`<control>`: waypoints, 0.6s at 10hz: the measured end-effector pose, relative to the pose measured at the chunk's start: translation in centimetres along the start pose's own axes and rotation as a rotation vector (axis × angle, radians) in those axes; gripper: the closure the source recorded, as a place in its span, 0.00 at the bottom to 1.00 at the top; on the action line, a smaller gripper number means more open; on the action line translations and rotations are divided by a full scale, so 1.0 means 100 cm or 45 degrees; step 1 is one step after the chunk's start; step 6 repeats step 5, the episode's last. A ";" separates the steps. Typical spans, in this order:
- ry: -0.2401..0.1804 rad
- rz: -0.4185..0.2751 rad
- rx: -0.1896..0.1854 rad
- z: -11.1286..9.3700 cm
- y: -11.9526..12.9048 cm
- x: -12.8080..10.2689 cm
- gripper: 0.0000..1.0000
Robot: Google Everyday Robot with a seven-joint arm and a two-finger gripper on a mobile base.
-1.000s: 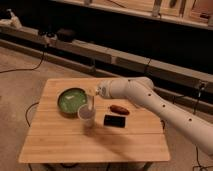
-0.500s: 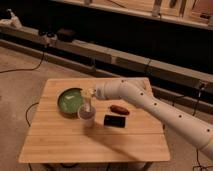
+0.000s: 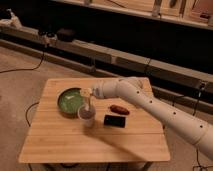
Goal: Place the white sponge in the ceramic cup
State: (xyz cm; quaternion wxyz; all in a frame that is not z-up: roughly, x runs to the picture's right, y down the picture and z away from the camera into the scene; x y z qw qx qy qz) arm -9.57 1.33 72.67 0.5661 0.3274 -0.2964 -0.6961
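The ceramic cup (image 3: 87,116) is small, white and round, and stands upright on the wooden table (image 3: 60,145), just in front of the green bowl. My gripper (image 3: 88,98) reaches in from the right on a long white arm and hangs right above the cup's mouth, pointing mostly left. It is opening to let go of the white sponge (image 3: 86,92), a small off-white block at the gripper's tip, a little above the cup's rim. The sponge's right side is hidden by the gripper.
A wide green bowl (image 3: 70,101) sits just behind and left of the cup. A flat black rectangle (image 3: 114,120) lies right of the cup, and a reddish-brown item (image 3: 119,109) lies behind it. Dark shelves and cables run behind the table.
The gripper with the sponge has moved slightly left and down, from beside the bowl's right edge to directly above the cup. The things on the table have not moved.
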 end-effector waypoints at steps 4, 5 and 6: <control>-0.062 0.004 0.062 0.011 -0.011 -0.008 0.20; -0.063 0.003 0.060 0.010 -0.010 -0.008 0.20; -0.063 0.003 0.060 0.010 -0.010 -0.008 0.20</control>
